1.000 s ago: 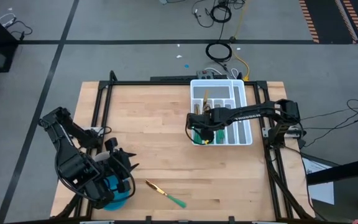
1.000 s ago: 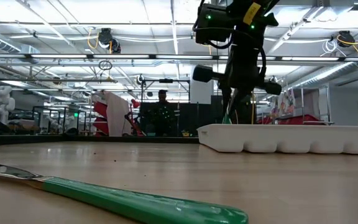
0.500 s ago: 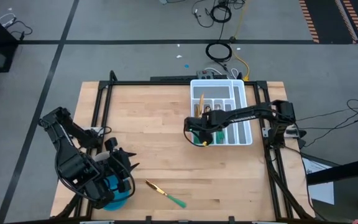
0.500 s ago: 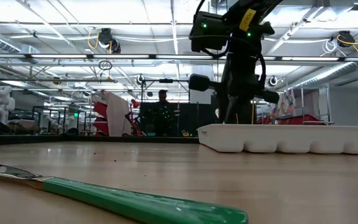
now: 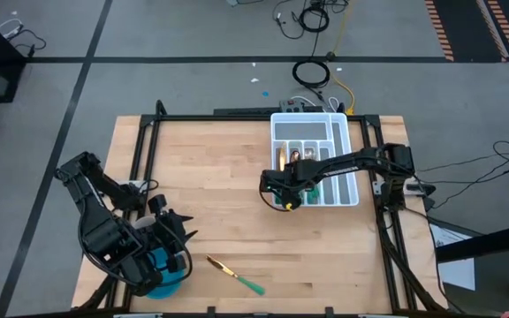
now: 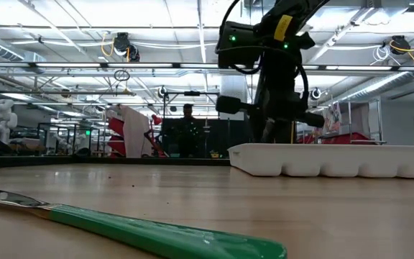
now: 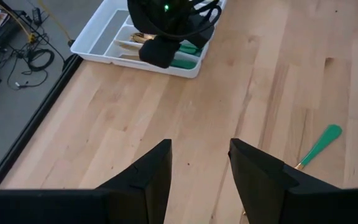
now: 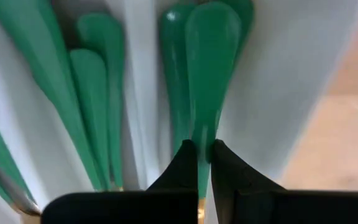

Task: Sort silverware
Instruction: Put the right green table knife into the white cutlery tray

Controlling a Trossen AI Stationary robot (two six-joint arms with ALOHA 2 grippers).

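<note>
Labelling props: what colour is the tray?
White. The tray shows best in the high view, on the wood table.

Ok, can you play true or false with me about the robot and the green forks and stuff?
1. The right gripper is pinching a green-handled utensil over the white tray. True.
2. The left gripper is holding a spoon. False: its fingers stand apart with nothing between them.
3. One green-handled piece lies loose on the wooden table. True.
4. The tray is empty. False: green handles lie in its compartments.
5. Both arms are over the tray. False: the left arm waits at the table's near left corner.
</note>
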